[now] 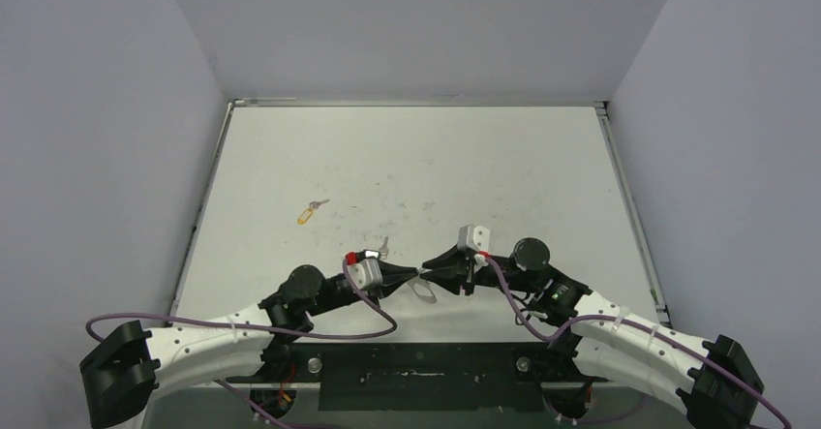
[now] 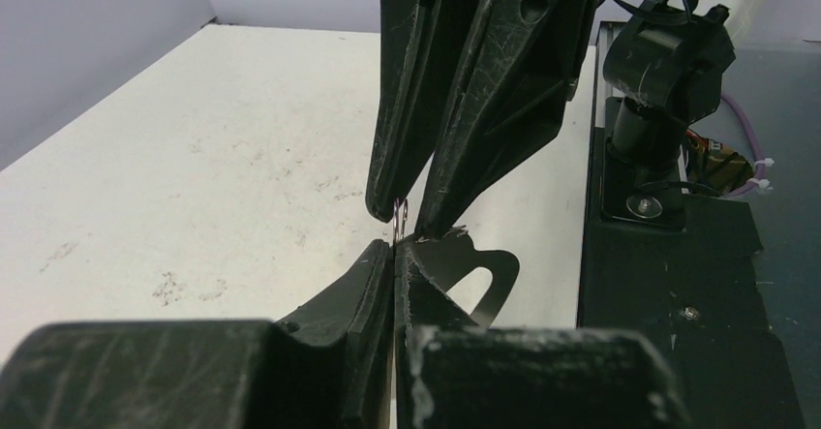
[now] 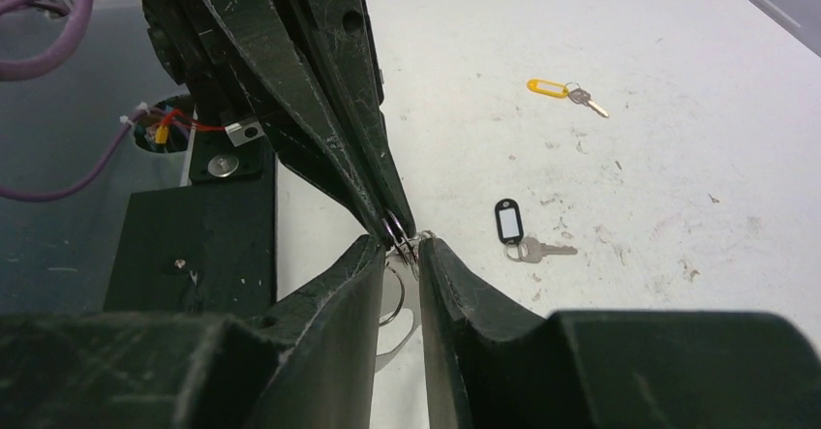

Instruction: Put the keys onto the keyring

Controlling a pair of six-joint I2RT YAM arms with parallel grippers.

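Left hand tight on keyring, near front edge of table

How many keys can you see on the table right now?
2. The yellow-tagged key lies farther out on the table; the black-tagged key lies closer in, toward the robot. Others may be hidden from view.

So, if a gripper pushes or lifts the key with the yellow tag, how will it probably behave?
The yellow-tagged key lies flat on the table, so it would probably slide when pushed and be awkward to pinch. Tag and key seem joined only by a small ring, so if it were lifted by the tag, the key would likely dangle. It looks thin, so presumably light.
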